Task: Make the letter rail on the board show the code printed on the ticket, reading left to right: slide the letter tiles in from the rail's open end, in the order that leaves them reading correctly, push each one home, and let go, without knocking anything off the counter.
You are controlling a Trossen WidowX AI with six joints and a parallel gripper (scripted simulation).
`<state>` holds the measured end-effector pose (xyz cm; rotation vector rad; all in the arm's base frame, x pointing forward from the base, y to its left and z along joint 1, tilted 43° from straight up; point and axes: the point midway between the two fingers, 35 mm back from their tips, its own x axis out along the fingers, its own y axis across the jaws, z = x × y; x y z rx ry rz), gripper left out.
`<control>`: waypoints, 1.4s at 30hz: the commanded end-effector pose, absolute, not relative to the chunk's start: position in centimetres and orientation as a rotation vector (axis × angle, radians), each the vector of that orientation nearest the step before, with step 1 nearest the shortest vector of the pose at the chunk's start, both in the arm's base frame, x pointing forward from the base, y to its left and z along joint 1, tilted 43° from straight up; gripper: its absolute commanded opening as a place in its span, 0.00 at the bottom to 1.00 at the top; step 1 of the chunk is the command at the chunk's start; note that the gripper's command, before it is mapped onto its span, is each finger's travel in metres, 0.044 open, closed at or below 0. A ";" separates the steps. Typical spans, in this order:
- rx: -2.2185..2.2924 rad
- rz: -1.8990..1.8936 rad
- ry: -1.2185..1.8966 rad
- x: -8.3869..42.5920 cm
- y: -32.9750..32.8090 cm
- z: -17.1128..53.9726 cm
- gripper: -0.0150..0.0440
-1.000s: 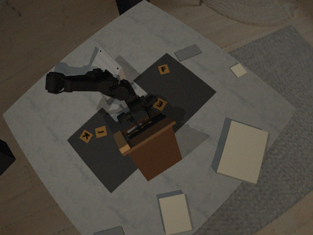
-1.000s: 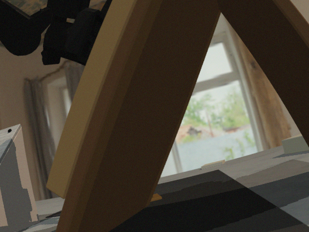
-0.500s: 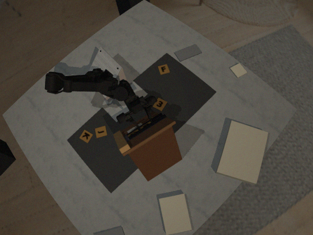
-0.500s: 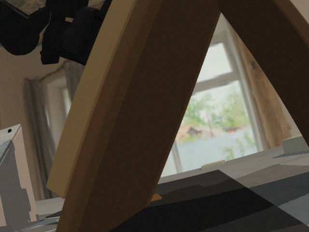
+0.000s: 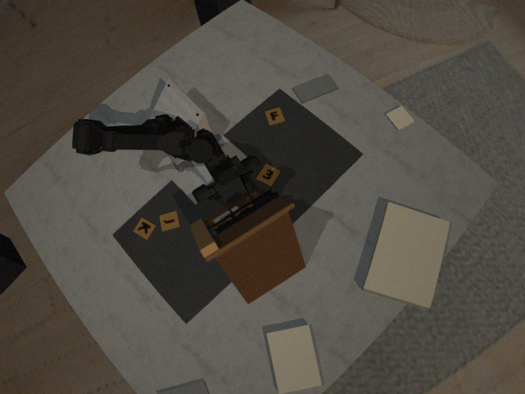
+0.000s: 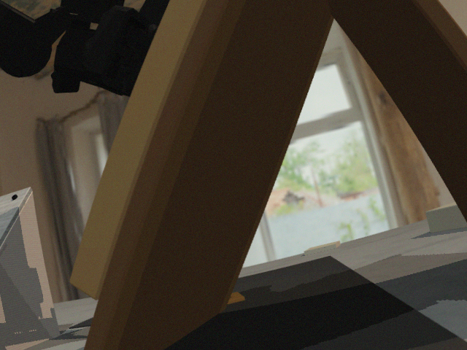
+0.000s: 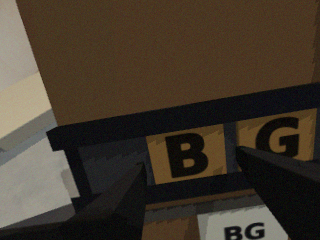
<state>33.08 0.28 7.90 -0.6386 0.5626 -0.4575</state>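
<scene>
Near end, wrist view centre: black two-finger gripper (image 5: 242, 205) (image 6: 99, 56) (image 7: 190, 160) is open around the square orange B tile (image 7: 187, 155), one finger each side. Looks let go, but fingers aren't clear of it. B sits in the dark letter rail (image 5: 267, 197) (image 7: 150, 120) on the brown easel-style board (image 5: 254, 226) (image 6: 195, 150) (image 7: 175, 55). Square orange G tile (image 7: 277, 135) is to its right, same rail. Both upright, order reads B, G.

White printed ticket (image 5: 222, 216) (image 7: 243, 230), bottom of wrist view, shows BG. Lower part is cut off; I'd take that as the full code.

So: loading and order look done. Thin dark gap shows between B and G, so B may not be fully home. Can't confirm seating from here. Left, by my read: maybe a nudge right, then back straight out without dragging B.

Further out, top view: orange 3 tile (image 5: 267, 174) and orange F tile (image 5: 274, 116) on the upper-right dark mat (image 5: 313, 161) (image 6: 320, 275), orange J tile (image 5: 169, 221) and orange K tile (image 5: 143, 228) on the lower-left dark mat (image 5: 182, 271). Not needed for BG.
</scene>
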 end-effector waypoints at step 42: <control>-0.637 -0.461 0.567 30.8 2.0 8.9 0.75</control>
